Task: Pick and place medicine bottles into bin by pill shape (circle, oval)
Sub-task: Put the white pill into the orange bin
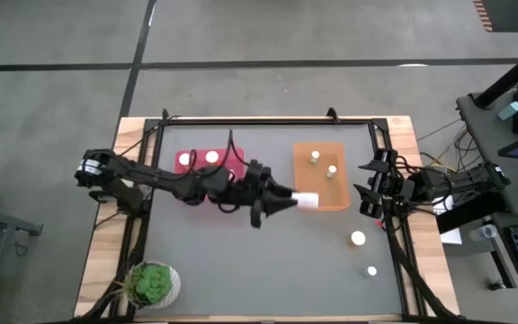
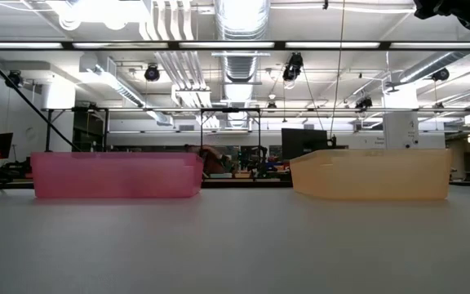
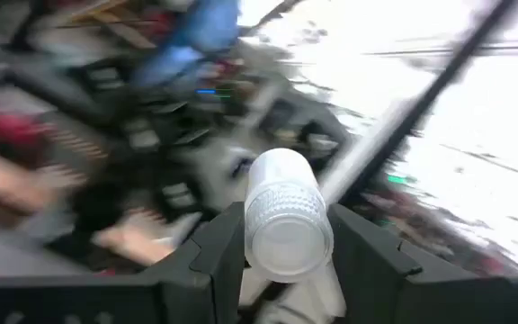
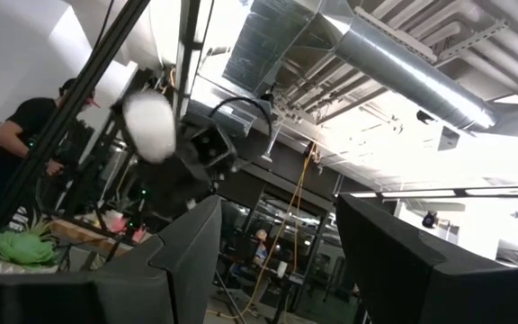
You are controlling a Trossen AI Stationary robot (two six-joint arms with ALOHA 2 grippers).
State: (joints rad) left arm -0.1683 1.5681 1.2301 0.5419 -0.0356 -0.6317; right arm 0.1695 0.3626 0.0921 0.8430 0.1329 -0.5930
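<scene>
My left gripper reaches across the table's middle and is shut on a white medicine bottle, which hangs at the near left corner of the orange bin. The same bottle shows between the fingers in the left wrist view. Two bottles stand in the orange bin, and two more in the pink bin. Two others stand on the table at the near right. My right gripper waits open at the table's right edge, with nothing between its fingers. My left gripper pinches the bottle by its two sides, one finger on each side. The fingers come about level from the table's left and lie along the bottle. It lies roughly level, sticks out past the fingertips toward the orange bin, and is clear of the table.
A white pot with a green plant stands at the near left corner. The low view shows the pink bin and the orange bin side by side with a gap between them. Black frame rails run along the table's sides.
</scene>
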